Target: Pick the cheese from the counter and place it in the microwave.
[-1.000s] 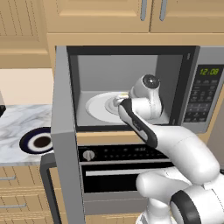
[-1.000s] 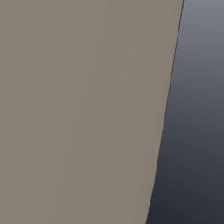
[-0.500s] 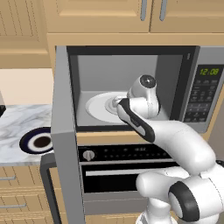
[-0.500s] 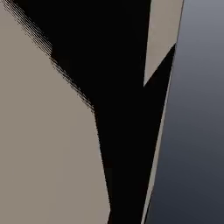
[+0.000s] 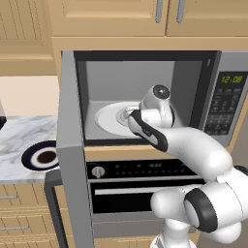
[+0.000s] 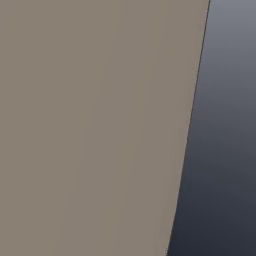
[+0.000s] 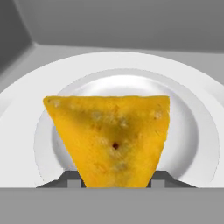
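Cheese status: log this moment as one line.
stage: placing | cheese: held over turntable | gripper: shut on cheese, inside microwave | door: open | release: not yet

A home kitchen is shown: a built-in microwave (image 5: 145,97) is set above an oven (image 5: 140,186), wooden cabinets (image 5: 145,17) are hung overhead, and a marble bench (image 5: 19,145) is fitted alongside

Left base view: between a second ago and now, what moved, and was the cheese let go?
The arm moved. The arm is still reaching into the microwave, hand over the turntable, its elbow now higher. The hand view shows the cheese between the fingertips of the gripper, above the turntable; whether it is let go cannot be told. The door stays open, the plate stays on the counter.
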Robot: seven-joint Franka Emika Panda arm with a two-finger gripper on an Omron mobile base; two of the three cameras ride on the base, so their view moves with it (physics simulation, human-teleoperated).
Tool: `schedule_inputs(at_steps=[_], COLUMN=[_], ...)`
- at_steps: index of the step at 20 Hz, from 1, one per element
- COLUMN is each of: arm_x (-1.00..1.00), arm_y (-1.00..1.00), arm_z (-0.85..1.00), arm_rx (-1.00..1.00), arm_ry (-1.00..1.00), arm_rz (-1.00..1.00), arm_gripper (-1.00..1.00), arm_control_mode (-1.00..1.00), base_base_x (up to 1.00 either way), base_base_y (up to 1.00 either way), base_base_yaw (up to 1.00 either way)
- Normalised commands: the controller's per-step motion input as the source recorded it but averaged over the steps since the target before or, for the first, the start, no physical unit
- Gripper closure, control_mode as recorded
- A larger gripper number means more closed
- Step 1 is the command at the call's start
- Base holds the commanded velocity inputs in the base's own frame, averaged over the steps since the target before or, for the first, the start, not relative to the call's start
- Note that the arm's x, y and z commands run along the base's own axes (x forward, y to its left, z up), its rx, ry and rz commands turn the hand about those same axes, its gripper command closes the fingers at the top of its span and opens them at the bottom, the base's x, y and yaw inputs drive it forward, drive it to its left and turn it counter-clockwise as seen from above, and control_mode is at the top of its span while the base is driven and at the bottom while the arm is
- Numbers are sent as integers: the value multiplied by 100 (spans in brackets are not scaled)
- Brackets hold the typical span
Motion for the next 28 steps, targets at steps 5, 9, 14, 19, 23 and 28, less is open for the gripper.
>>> schedule_inputs(at_steps=[5,9,14,19,23,28], arm_x=[23,4,3,1,0,0], arm_y=[-1,0,0,0,0,-1], arm_z=[-3,-4,-7,-5,-1,0], arm_rx=[0,0,0,0,0,0], arm_ry=[0,0,0,0,0,0], arm_rz=[0,0,0,0,0,0], arm_gripper=[100,100,100,-100,-100,-100], arm_control_mode=[-100,-100,-100,-100,-100,-100], base_base_x=[0,0,0,0,0,0], base_base_y=[0,0,0,0,0,0], base_base_yaw=[0,0,0,0,0,0])
